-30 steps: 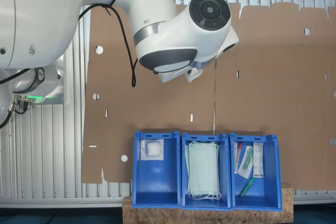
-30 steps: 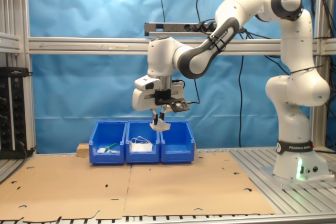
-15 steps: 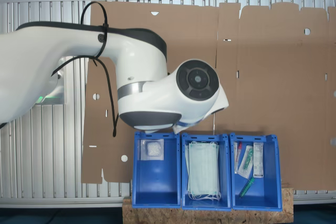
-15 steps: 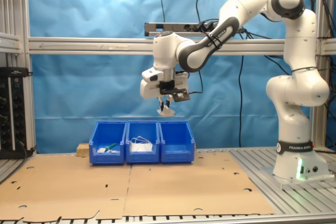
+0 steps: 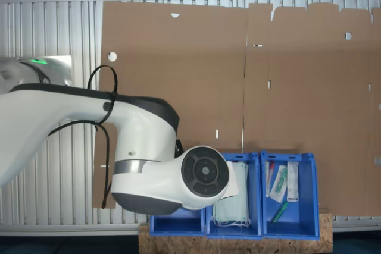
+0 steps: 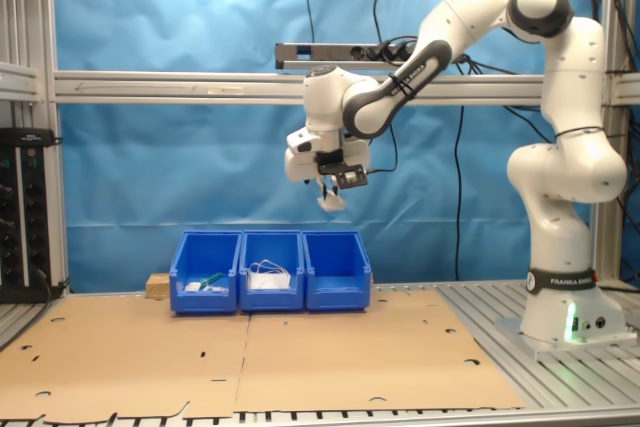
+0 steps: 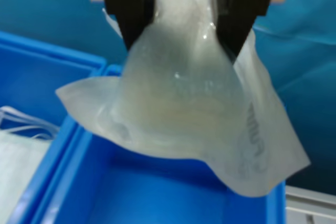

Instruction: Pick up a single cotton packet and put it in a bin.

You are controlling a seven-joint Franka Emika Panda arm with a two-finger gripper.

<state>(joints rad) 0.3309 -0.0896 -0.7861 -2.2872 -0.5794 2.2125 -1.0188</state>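
Closest to us, in the wrist view, the pincer is pinching the cotton packet: its two black fingers press into the top of the wrapper from either side, and the packet hangs crumpled beneath them, its clear edges flaring outward. Directly below the hanging packet we see the open interior of a blue bin, and past one of its walls the neighbouring bin's white face masks with thin loops.

In the second exterior view the pincer holds the cotton packet high in the air, well above the row of three blue bins, over the end bin nearest the arm's base. Nothing stands between the packet and that bin. The middle bin carries the masks, and the far bin holds small green and white items.

In the first exterior view the arm's white wrist joint hangs over the bins and hides most of the end bin beneath the pincer; we cannot see the packet there. Beyond it lie the pale-green masks and the long narrow packets in the third bin. Brown cardboard sheets cover the table beyond the bins.
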